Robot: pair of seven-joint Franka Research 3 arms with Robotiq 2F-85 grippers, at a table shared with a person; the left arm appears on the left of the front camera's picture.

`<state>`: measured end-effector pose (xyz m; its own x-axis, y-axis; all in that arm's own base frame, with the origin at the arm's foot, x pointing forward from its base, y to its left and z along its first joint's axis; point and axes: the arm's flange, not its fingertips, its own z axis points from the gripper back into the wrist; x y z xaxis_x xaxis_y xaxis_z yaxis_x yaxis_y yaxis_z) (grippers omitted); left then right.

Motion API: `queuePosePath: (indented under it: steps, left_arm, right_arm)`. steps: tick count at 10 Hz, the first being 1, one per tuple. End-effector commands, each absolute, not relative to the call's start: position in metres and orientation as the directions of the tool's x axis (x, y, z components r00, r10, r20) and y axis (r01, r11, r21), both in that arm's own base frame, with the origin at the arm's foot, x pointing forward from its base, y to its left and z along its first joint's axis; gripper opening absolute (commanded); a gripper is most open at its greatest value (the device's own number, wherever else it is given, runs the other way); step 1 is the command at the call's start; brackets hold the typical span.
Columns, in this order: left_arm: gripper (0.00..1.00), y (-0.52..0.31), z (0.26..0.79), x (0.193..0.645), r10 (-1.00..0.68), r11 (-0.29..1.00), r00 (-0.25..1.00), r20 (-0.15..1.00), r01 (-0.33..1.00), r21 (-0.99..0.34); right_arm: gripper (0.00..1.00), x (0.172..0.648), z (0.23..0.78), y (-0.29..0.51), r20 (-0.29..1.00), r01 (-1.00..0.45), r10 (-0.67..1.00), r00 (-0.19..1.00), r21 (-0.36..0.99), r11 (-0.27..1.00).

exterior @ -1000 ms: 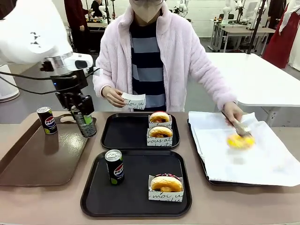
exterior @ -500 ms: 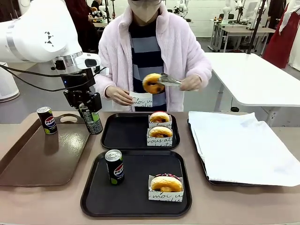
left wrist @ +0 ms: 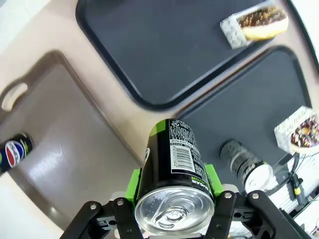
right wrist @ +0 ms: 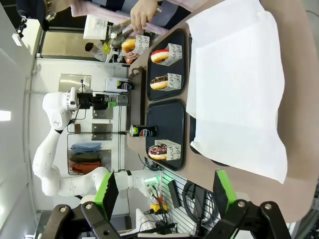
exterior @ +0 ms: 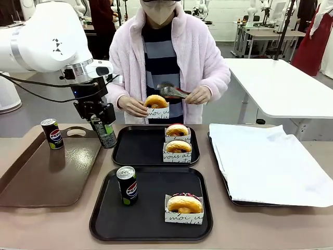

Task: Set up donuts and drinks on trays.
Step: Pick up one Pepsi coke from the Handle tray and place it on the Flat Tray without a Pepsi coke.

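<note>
Front view: my left end effector (exterior: 102, 128) pinches a Pepsi can (exterior: 104, 132) aloft between the brown tray (exterior: 49, 172) and the far black tray (exterior: 136, 148), which carries two sleeved donuts (exterior: 177, 139). The near black tray (exterior: 151, 223) holds a second can (exterior: 127, 185) and one donut (exterior: 184, 203). My right end effector (right wrist: 164, 191) hangs spread.

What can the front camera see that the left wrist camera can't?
Front view alone: the person's hand holding a sleeved donut, tongs, and the white-paper-lined tray. Left wrist view alone: the held Pepsi can's silver top and barcode. Both show that can in the left gripper, the brown tray and both black trays.
</note>
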<state>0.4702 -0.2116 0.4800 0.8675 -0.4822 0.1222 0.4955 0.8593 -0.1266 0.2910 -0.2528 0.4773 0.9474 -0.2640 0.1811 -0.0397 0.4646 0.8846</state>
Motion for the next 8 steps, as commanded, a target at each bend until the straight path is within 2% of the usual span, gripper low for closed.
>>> queuePosePath:
  steps: [1,2,3,4,5,6,8]
  left_arm:
    - [0.59,-0.222,0.476,0.5,-0.485,0.838,0.852,0.197,0.517,-0.175]
    - [0.59,-0.222,0.476,0.507,-0.494,0.837,0.858,0.142,0.514,-0.19]
    - [0.59,-0.21,0.485,0.489,-0.526,0.832,0.847,0.073,0.531,-0.163]
    - [0.59,-0.182,0.509,0.452,-0.622,0.777,0.782,-0.034,0.612,-0.148]
    - [0.59,-0.154,0.531,0.412,-0.708,0.695,0.706,0.012,0.7,-0.166]
    - [0.59,-0.136,0.536,0.381,-0.726,0.676,0.686,0.048,0.725,-0.134]
    - [0.59,-0.133,0.536,0.377,-0.719,0.686,0.693,0.047,0.72,-0.104]
  right_arm:
    - [1.0,0.291,0.477,-0.253,0.195,-0.054,-0.269,0.943,0.89,0.453]
    - [1.0,0.291,0.477,-0.253,0.195,-0.054,-0.269,0.943,0.89,0.453]
    - [1.0,0.291,0.477,-0.253,0.195,-0.054,-0.269,0.943,0.89,0.453]
    - [1.0,0.291,0.477,-0.253,0.195,-0.054,-0.269,0.943,0.89,0.453]
    - [1.0,0.291,0.477,-0.253,0.195,-0.054,-0.269,0.943,0.89,0.453]
    - [1.0,0.291,0.477,-0.253,0.195,-0.054,-0.269,0.943,0.89,0.453]
    - [1.0,0.291,0.477,-0.253,0.195,-0.054,-0.269,0.943,0.89,0.453]
